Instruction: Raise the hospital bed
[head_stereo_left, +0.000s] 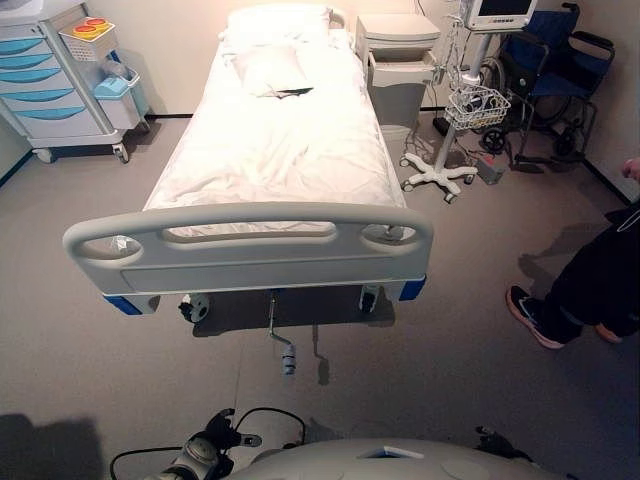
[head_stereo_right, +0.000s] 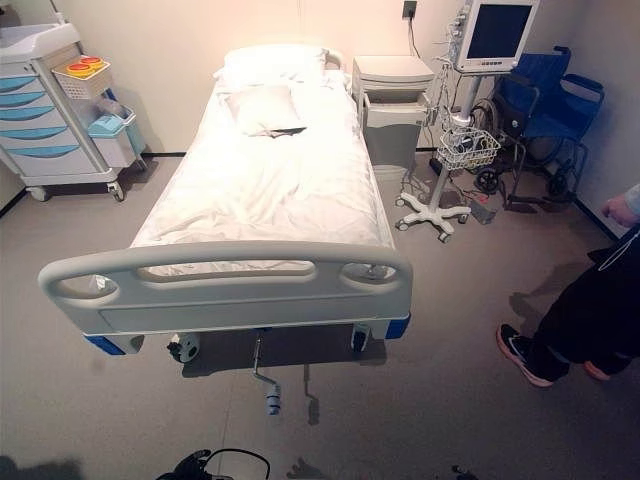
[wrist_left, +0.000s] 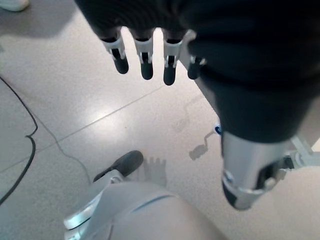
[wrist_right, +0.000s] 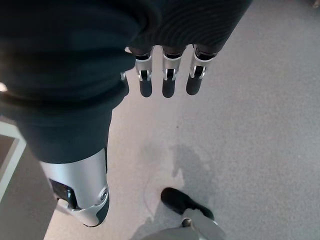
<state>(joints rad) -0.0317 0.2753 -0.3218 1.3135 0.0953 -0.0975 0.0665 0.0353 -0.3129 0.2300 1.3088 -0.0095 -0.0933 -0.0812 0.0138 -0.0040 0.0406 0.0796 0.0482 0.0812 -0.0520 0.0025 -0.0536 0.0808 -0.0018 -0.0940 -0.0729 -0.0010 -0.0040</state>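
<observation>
Two hands hang over bare grey floor, nothing in either: left hand (wrist_left: 150, 55) w/ fingers relaxed, straight, pointing down; right hand (wrist_right: 167, 75) the same, loose and released.

Near centre, a metal crank handle w/ pale grip (head_stereo_left: 287, 355) sticks out from under the bed's near end, angled down toward the floor, grip free, neither hand touching it.

Just beyond it, the hospital bed w/ white sheets and grey plastic footboard (head_stereo_left: 250, 245) runs lengthwise away from the robot, blue corner caps at the near corners, castors under the frame. Mattress lies flat. White pillow (head_stereo_left: 272, 68) at the far end, small dark object on it, too small to tell what.

Right side, nr the bed's foot level, a person's dark trouser legs and dark shoe w/ pale sole (head_stereo_left: 530, 315) stand on the floor.

Far left: white medical cart w/ blue drawers (head_stereo_left: 40, 75), side baskets on it. Far right of the bed head: pale grey bedside cabinet (head_stereo_left: 395, 60), then a monitor on a wheeled stand w/ wire basket (head_stereo_right: 455, 140), then a blue folding wheelchair (head_stereo_right: 545, 115) in the corner.
</observation>
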